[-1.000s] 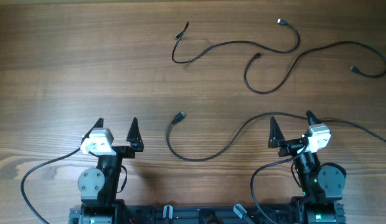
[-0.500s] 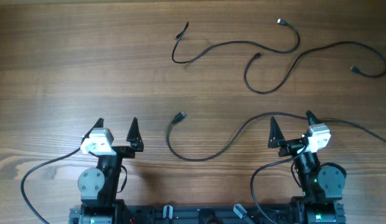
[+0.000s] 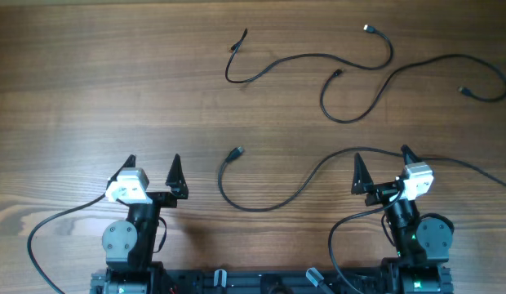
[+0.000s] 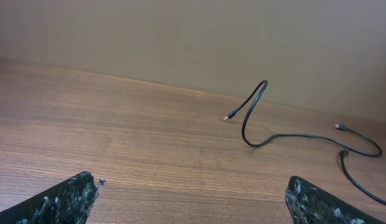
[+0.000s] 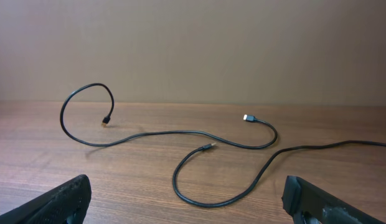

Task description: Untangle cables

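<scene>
Holding steady, both arms: we see nothing shift over the last second. The left end effector (image 3: 152, 161) sits with its fingers spread wide and nothing between them. The right end effector (image 3: 381, 153) is just as wide and grips nothing. The cables (image 3: 449, 57) lie loose on the counter (image 3: 73, 90): the far cable (image 3: 306, 55), the middle cable (image 3: 344, 121) beside it, and the near cable (image 3: 253, 208), which passes under the right fingertips; contact we cannot tell. No cable crosses another, so we judge the untangling is done or nearly so.
</scene>
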